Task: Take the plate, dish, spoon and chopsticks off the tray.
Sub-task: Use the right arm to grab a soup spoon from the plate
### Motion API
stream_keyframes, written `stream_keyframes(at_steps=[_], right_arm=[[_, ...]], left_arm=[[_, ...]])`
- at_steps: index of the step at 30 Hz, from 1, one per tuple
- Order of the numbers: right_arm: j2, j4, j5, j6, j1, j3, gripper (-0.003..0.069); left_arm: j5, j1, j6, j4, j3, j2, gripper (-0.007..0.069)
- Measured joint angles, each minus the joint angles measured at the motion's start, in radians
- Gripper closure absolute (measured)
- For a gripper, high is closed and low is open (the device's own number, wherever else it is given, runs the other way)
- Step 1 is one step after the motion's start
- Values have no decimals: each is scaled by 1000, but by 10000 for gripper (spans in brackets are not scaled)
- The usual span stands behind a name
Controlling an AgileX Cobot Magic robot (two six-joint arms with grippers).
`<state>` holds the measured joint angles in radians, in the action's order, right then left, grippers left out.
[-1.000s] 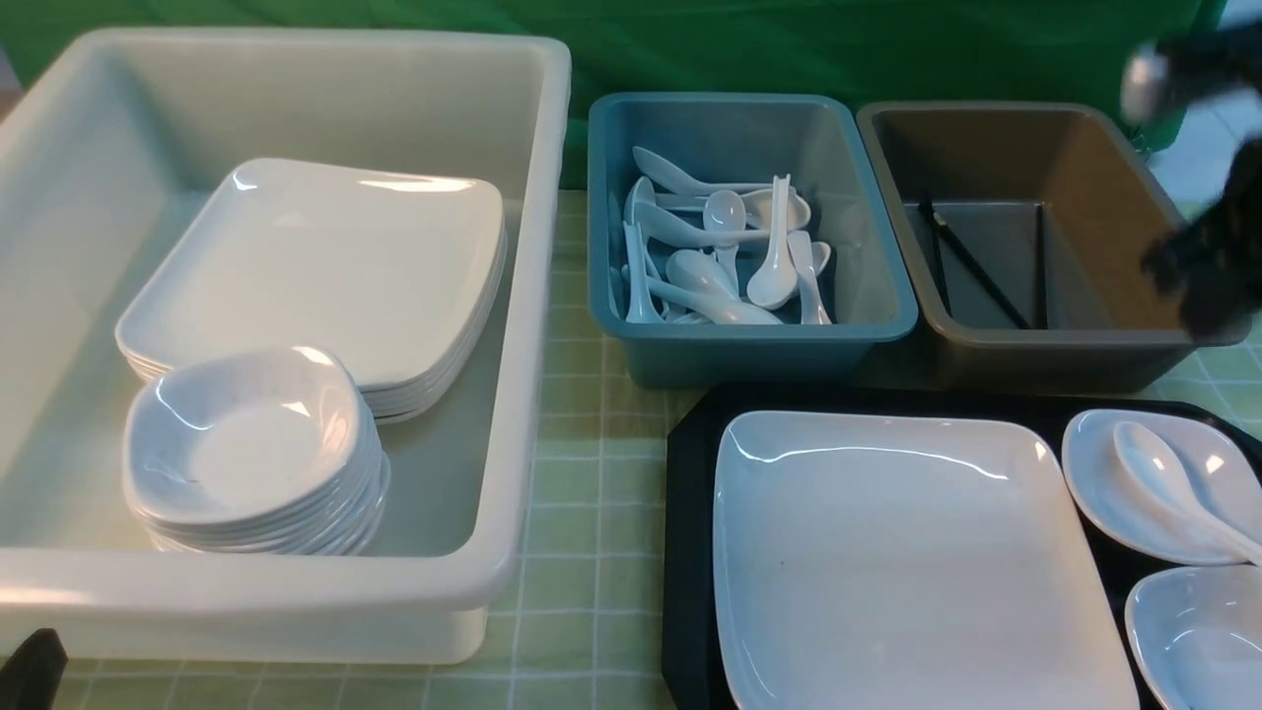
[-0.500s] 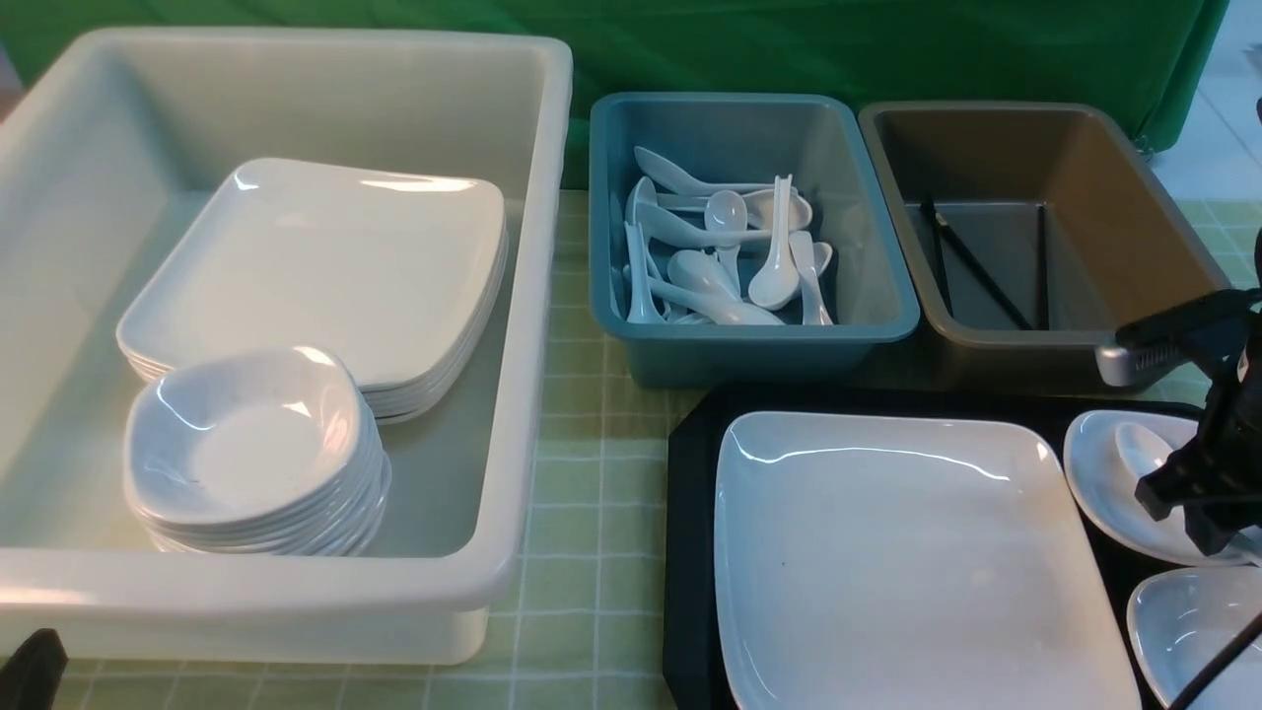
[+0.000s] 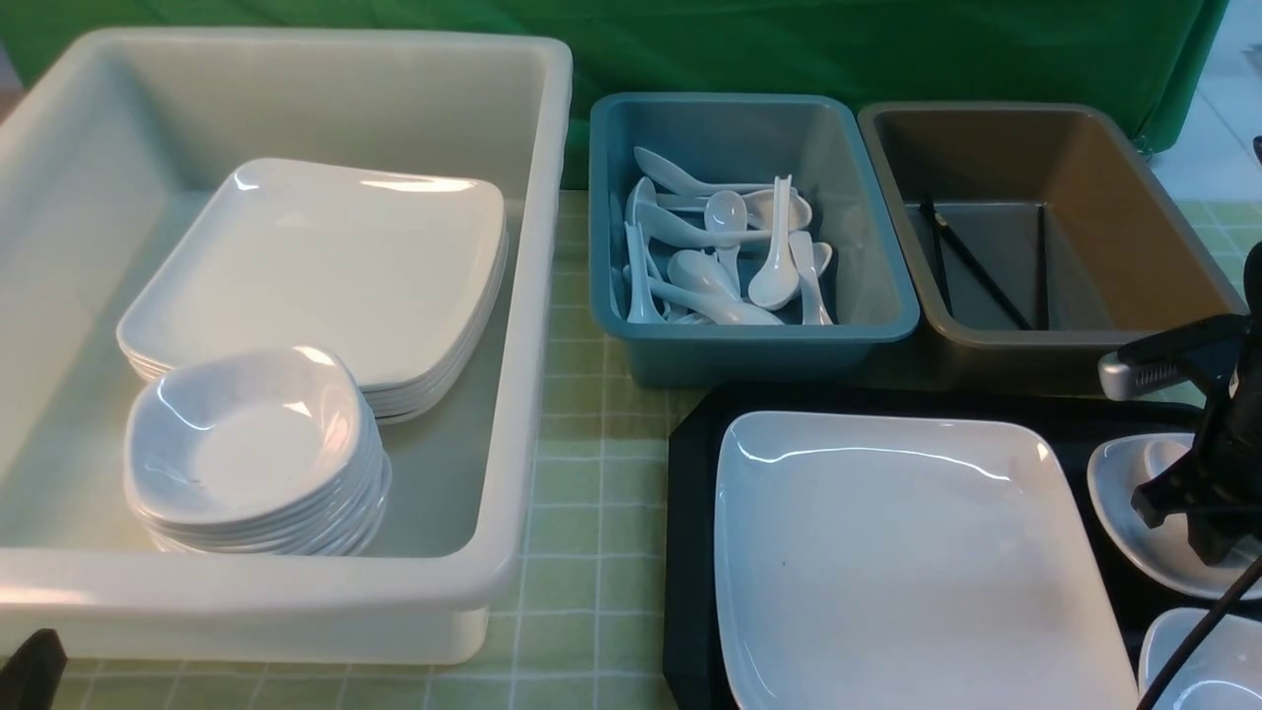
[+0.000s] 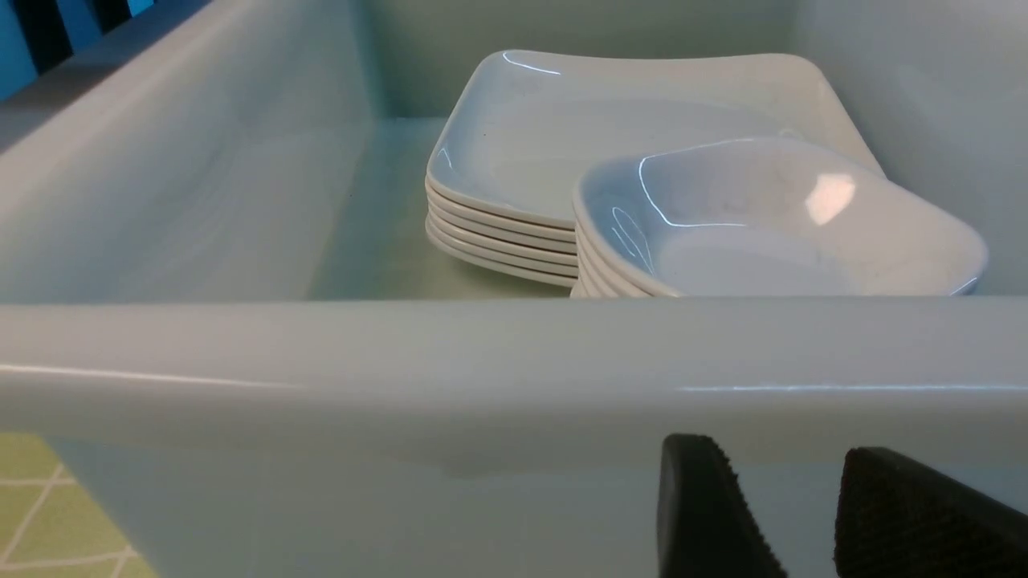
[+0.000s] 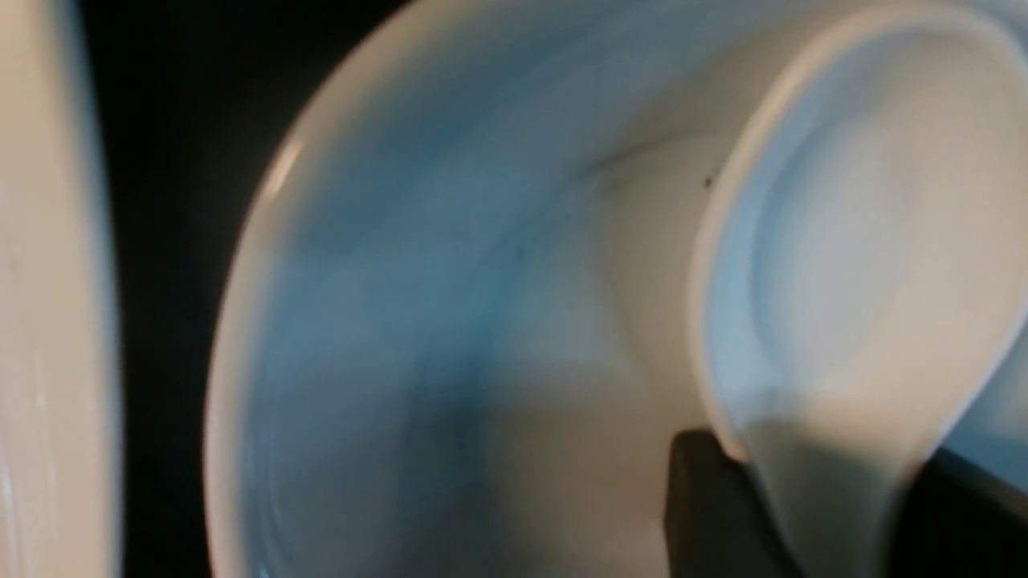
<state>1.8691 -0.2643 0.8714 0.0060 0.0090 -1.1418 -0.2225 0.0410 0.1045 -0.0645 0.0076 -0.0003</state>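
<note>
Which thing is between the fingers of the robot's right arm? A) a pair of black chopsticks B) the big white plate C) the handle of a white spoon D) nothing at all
C: the right wrist view shows the spoon lying in a small dish, with its handle between the two black fingers.

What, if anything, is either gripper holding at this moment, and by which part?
The right gripper grips the spoon by its handle, just behind the bowl, with the spoon lying in the dish. The left gripper holds nothing.
</note>
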Motion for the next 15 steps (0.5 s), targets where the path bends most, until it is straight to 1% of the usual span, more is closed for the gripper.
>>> stream_keyframes(at_steps=[5, 10, 15], right_arm=[[-13, 2, 1, 1, -1, 0, 430], [-95, 7, 4, 0, -3, 1, 430], [-261, 120, 41, -16, 18, 1, 431]], left_arm=[[0, 0, 3, 0, 0, 0, 397], [0, 0, 3, 0, 0, 0, 397], [0, 0, 3, 0, 0, 0, 397]])
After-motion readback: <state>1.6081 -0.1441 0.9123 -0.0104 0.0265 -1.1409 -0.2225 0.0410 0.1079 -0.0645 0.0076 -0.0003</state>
